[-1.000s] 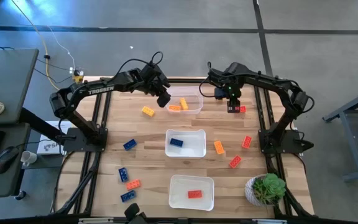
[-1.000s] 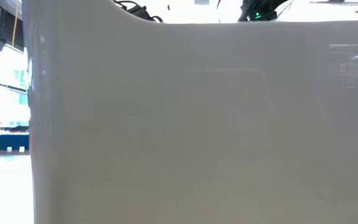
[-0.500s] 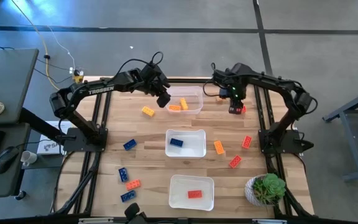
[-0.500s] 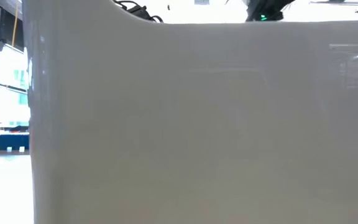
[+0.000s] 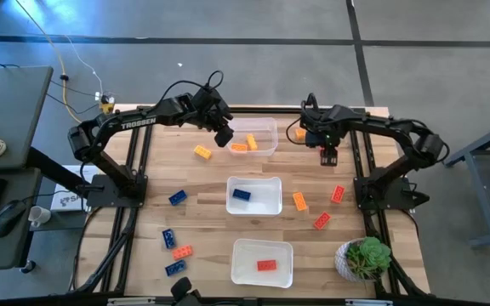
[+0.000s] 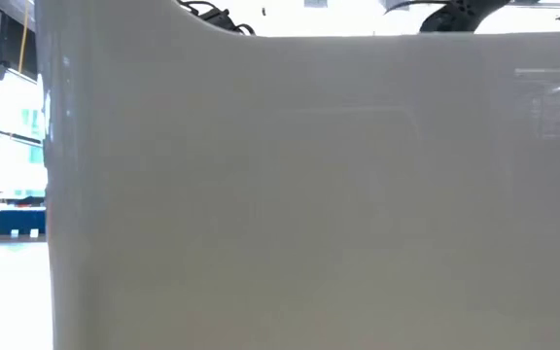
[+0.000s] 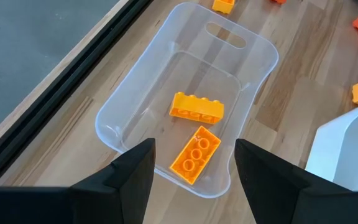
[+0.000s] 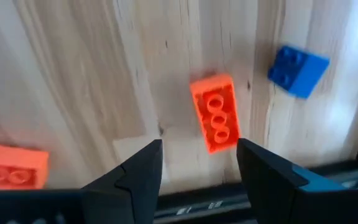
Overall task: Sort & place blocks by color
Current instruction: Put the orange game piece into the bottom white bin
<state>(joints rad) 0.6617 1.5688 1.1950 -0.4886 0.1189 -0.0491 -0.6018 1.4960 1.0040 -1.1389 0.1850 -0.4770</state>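
Observation:
My left gripper [image 5: 224, 134] [image 7: 194, 186] is open and empty above the left end of the far clear tub [image 5: 266, 146], which holds two yellow-orange blocks [image 7: 196, 109] [image 7: 195, 154]. My right gripper [image 5: 327, 155] [image 8: 197, 168] is open and empty above the table's far right part. In the right wrist view a red block [image 8: 217, 118] lies flat on the wood just ahead of the fingers, with a blue block [image 8: 298, 70] and another red block [image 8: 11, 167] to either side. A blue block [image 5: 242, 195] lies in the middle tub and a red block [image 5: 266, 265] in the near tub.
Loose blocks lie on the wood: orange [image 5: 299, 133], [image 5: 299, 201], [image 5: 202, 152]; red [image 5: 338, 194], [image 5: 321, 221]; blue [image 5: 177, 197], [image 5: 168, 238], [image 5: 175, 268]. A potted plant [image 5: 364, 257] stands at the near right corner. A tub wall [image 6: 309, 194] fills the low view.
My right gripper has gone toward the table's right edge and a little toward the near edge, and an orange block that it covered now shows beside the far tub. No block has moved.

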